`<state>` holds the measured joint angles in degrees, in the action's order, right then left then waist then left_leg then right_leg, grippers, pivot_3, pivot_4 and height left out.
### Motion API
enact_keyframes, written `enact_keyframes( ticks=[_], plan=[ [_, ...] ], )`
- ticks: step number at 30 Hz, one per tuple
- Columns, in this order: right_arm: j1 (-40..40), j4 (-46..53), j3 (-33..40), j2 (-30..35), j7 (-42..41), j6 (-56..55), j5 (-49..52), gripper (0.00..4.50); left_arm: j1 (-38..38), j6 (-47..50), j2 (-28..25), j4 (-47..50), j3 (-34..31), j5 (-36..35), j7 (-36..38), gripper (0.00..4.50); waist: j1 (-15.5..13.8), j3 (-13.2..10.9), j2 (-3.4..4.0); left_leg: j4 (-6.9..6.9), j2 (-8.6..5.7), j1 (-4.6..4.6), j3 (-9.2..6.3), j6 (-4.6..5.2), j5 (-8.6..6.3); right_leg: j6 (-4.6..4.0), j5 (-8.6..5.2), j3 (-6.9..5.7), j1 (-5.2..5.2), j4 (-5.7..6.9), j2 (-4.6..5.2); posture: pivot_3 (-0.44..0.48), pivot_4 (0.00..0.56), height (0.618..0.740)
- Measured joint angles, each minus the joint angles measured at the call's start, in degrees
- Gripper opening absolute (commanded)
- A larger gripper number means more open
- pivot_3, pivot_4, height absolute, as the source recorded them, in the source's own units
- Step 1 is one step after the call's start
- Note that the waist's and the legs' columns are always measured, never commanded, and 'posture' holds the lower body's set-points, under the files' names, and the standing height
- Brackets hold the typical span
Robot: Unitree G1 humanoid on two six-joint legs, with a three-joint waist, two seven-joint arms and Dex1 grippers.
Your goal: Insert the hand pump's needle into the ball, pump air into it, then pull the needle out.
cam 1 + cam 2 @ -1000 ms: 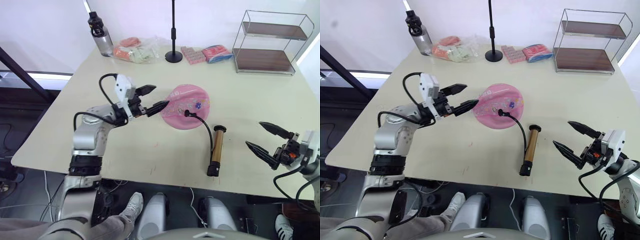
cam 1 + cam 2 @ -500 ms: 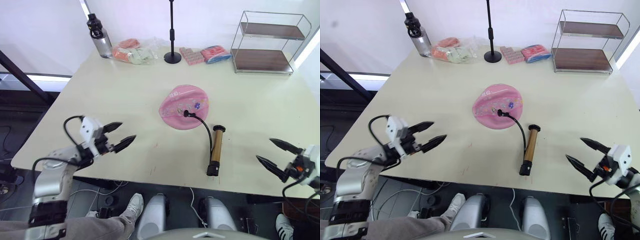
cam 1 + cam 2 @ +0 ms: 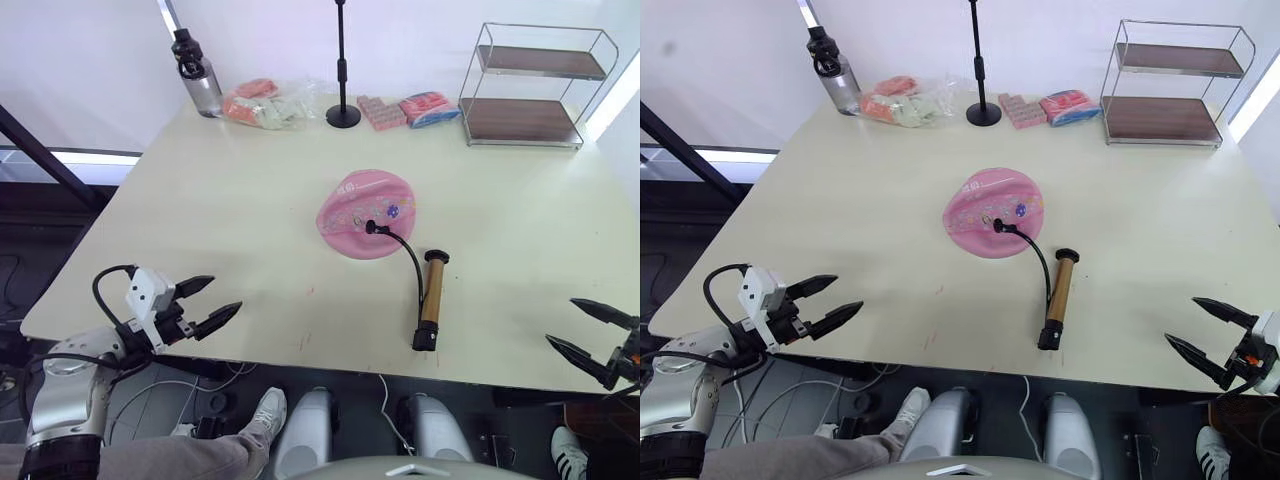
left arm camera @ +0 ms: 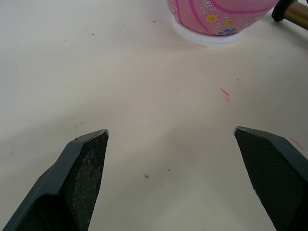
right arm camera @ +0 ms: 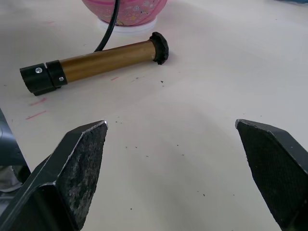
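The pink ball (image 3: 365, 212) rests on a white ring at the middle of the table. The hand pump (image 3: 432, 300) lies to its right, bronze barrel pointing toward the near edge. Its black hose (image 3: 412, 256) arcs up to a black fitting (image 3: 371, 227) on top of the ball; the needle itself is hidden there. My left gripper (image 3: 226, 294) hangs open at the table's near left edge, far from the ball (image 4: 216, 14). My right gripper (image 3: 560, 320) is open over the table's near right part, facing the pump (image 5: 96, 62).
Along the far edge stand a dark-capped bottle (image 3: 198, 75), a bag of packets (image 3: 265, 103), a black stand base (image 3: 343, 116), snack packs (image 3: 410, 108) and a wire shelf (image 3: 530, 85). Bare tabletop (image 3: 250, 200) lies between the ball and my left gripper.
My left gripper has drawn back from beside the ball to the near left edge. The right gripper has slid outward toward the near right corner. Ball and pump are unmoved.
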<state>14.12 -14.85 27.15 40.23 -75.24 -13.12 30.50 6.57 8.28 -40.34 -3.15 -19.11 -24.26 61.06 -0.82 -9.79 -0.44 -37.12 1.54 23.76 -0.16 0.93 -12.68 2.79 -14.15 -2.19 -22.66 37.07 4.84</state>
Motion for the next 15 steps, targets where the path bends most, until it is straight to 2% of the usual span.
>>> enact_keyframes(
  ticks=[3,7,10,15],
  plan=[
    [0.72,1.78,-0.01,-0.02,-0.66,0.86,1.3,4.5,1.52,2.41,1.28,5.45,2.46,-0.62,-1.0,4.42,-0.07,0.01,0.02,0.0,0.0,-0.01,0.01,0.04,-0.03,-0.03,0.02,0.07,0.0,0.0,0.03,0.0,0.15,0.74],
    [3.24,8.89,-0.02,-0.04,-0.68,5.03,4.39,4.5,3.34,9.17,2.38,16.67,8.14,0.19,-6.35,4.42,-0.07,0.01,0.02,-0.01,0.04,-0.03,-0.03,0.05,-0.03,0.01,0.01,0.12,0.0,0.01,0.0,0.0,0.15,0.74],
    [4.67,14.8,-0.02,-0.12,-0.55,8.14,7.07,4.5,2.46,15.78,3.67,22.77,10.97,0.34,-11.81,4.42,-0.05,0.01,0.02,-0.03,0.05,-0.04,-0.07,0.05,-0.03,0.03,0.01,0.13,0.0,0.02,-0.08,0.0,0.15,0.74],
    [5.74,18.98,-0.25,-0.21,-0.63,10.46,8.3,4.5,-1.02,23.06,5.31,28.05,16.94,-0.06,-15.97,4.42,-0.13,0.01,0.01,-0.06,-0.09,-0.03,-0.05,0.05,-0.03,0.03,0.01,0.19,0.01,0.03,-0.14,0.0,0.15,0.74]
  ],
)
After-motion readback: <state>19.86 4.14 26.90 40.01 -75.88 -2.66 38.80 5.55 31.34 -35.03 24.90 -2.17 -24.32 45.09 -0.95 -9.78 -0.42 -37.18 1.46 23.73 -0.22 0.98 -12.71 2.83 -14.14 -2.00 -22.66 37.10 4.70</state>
